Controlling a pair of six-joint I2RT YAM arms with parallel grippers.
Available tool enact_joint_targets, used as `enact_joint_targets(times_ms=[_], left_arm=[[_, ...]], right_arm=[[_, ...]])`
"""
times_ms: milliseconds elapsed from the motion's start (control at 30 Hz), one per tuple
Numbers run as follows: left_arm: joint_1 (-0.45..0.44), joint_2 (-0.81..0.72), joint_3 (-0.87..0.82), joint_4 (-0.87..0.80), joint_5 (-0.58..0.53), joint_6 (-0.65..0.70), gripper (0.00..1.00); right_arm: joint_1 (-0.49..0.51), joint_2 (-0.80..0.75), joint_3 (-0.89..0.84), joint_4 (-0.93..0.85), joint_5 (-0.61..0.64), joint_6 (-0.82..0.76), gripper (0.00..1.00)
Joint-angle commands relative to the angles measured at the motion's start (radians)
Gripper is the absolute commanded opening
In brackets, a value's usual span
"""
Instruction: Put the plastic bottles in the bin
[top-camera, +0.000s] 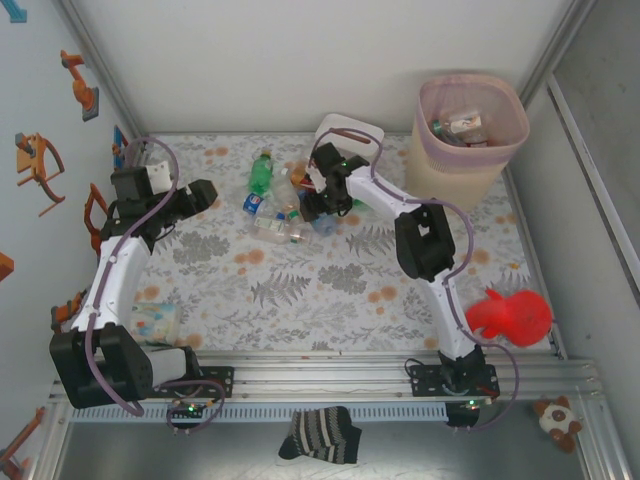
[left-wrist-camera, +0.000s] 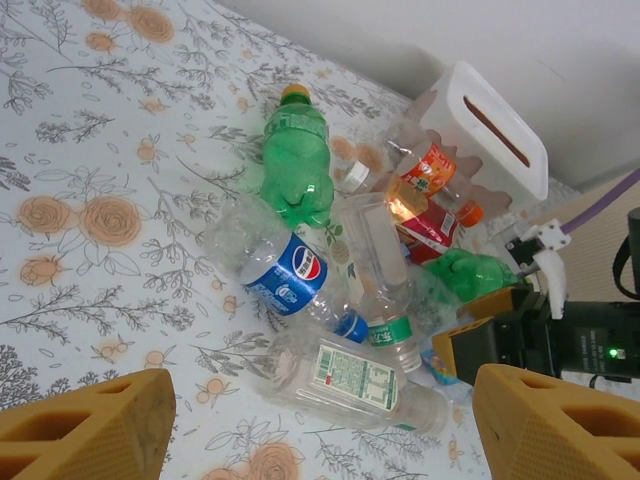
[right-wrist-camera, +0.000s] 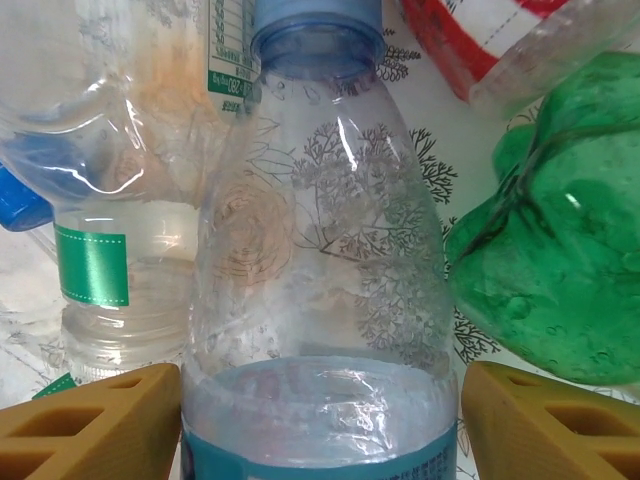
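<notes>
Your left gripper (left-wrist-camera: 320, 405) hangs well to the left of the bin (top-camera: 455, 180), its fingers spread wide with nothing between them, facing the heap of plastic bottles (top-camera: 285, 205). Your right gripper (right-wrist-camera: 320, 400) is down in that heap, nearer the bin, its fingers straddling a clear bottle (right-wrist-camera: 320, 250) with a blue top. Whether they press on it you cannot tell from this close. A green bottle (right-wrist-camera: 550, 270) lies just beside it on the floral table (top-camera: 330, 290). Farther back, the white tissue box (top-camera: 350, 133) sits just left of the bin, which already holds several bottles (top-camera: 460, 127).
</notes>
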Motion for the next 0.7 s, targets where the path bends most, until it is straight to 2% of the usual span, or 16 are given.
enact_joint_targets(times_ms=[0,500,667], left_arm=[[0.007,-0.008,-0.014,0.026,0.035,-0.013,0.78],[0.009,0.013,-0.011,0.033,0.058,-0.028,0.78],[0.010,0.020,-0.009,0.038,0.061,-0.034,0.78]], right_arm=[[0.008,0.021,0.011,-0.018,-0.014,0.021,0.73],[0.021,0.001,-0.074,0.022,-0.011,0.051,0.77],[0.021,-0.046,-0.091,0.030,0.001,0.052,0.71]])
